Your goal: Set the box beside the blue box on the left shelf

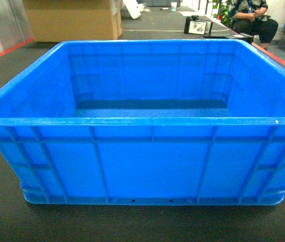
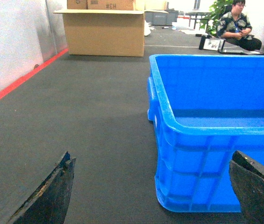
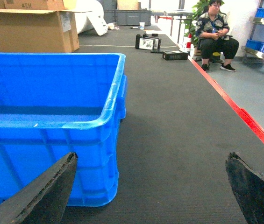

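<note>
While box (image 1: 142, 166) sits on the dark floor (image 2: 89, 116) just ahead, left gripper (image 2: 153, 196) and right gripper (image 3: 153, 193) flank its near corners, jaws spread, empty; likely lining up to lift.

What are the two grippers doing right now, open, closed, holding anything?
Left gripper: open, holding nothing, at the blue crate's left corner.
Right gripper: open, holding nothing, at its right corner.

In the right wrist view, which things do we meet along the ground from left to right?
Blue crate → dark floor mat → red floor line → grey floor.
</note>
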